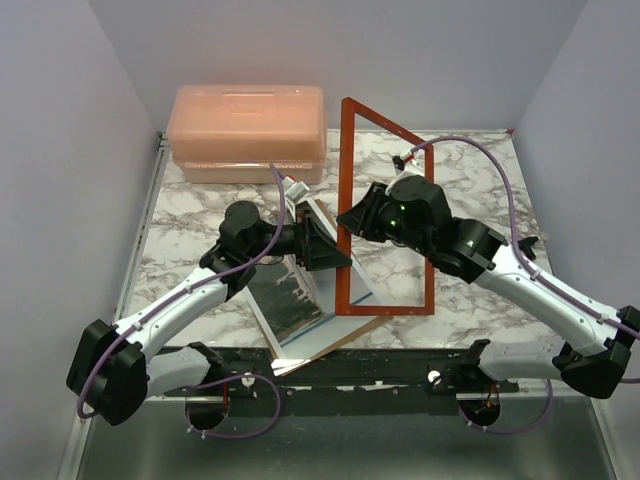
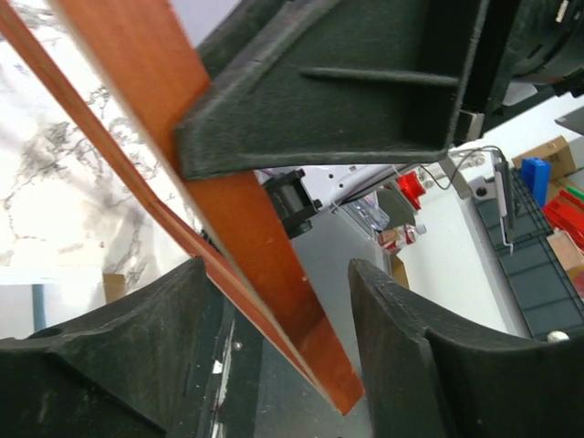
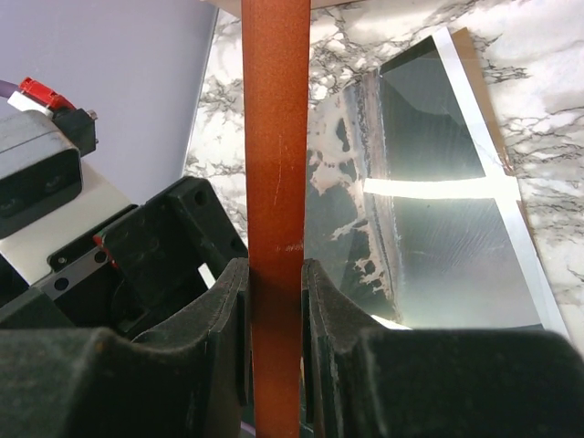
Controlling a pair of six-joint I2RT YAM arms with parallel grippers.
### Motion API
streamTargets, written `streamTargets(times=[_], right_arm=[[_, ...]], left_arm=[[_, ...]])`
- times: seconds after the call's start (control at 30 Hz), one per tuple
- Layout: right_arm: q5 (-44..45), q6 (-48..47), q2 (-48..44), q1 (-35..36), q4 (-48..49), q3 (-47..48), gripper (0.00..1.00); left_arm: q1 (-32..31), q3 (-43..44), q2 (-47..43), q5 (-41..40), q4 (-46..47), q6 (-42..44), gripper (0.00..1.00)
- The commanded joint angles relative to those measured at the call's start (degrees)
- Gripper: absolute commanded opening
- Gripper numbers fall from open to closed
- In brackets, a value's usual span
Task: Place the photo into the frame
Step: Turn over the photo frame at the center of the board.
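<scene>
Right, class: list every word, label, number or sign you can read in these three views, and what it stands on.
No text can be read in any view.
Translucent orange plastic box: faint raised moulding on the lid, too blurred to read.
Brown cardboard box in the background: no legible print.
Red-orange picture frame: no marking visible.

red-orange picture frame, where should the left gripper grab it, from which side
Grip the red-orange picture frame on its left upright rail, next to the right gripper's clamp, coming from the left. That rail is thin and stands upright, so the left gripper's open fingers can straddle it.
</scene>
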Motion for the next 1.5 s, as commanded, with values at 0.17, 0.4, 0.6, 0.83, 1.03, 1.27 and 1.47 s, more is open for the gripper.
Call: streamTargets(times=[0.17, 0.4, 0.6, 0.83, 1.03, 1.27, 1.47], right_arm=[[-0.5, -0.2, 0.7, 0.0, 3.7, 4.0, 0.0], [-0.3, -0.6, 0.7, 0.0, 3.3, 4.6, 0.03], [1.9, -1.8, -0.4, 0.0, 2.3, 5.4, 0.53], [6.1, -2.0, -4.0, 0.0, 1.4, 4.6, 1.0], [6.7, -2.2, -5.5, 0.1, 1.1, 4.3, 1.0], [1.8, -2.5, -3.4, 0.0, 1.3, 4.6, 1.0], [-2.7, 1.1, -1.7, -0.1, 4.0, 2.3, 1.0]], left_arm=[[-2.0, -0.2, 1.3, 3.6, 6.0, -1.4, 0.47], [-2.0, 2.0, 2.0, 3.4, 4.7, -1.2, 0.11], [-2.1, 6.9, -0.9, -1.0, -4.8, 4.2, 0.0], [-2.1, 15.4, -6.9, -11.5, -25.0, 14.4, 0.0], [-2.0, 24.8, -9.3, -17.0, -42.0, 19.6, 0.0], [-2.1, 32.0, -12.0, -27.7, -58.5, 22.6, 0.0], [-2.1, 28.4, -12.9, -31.7, -61.5, 21.0, 0.0]])
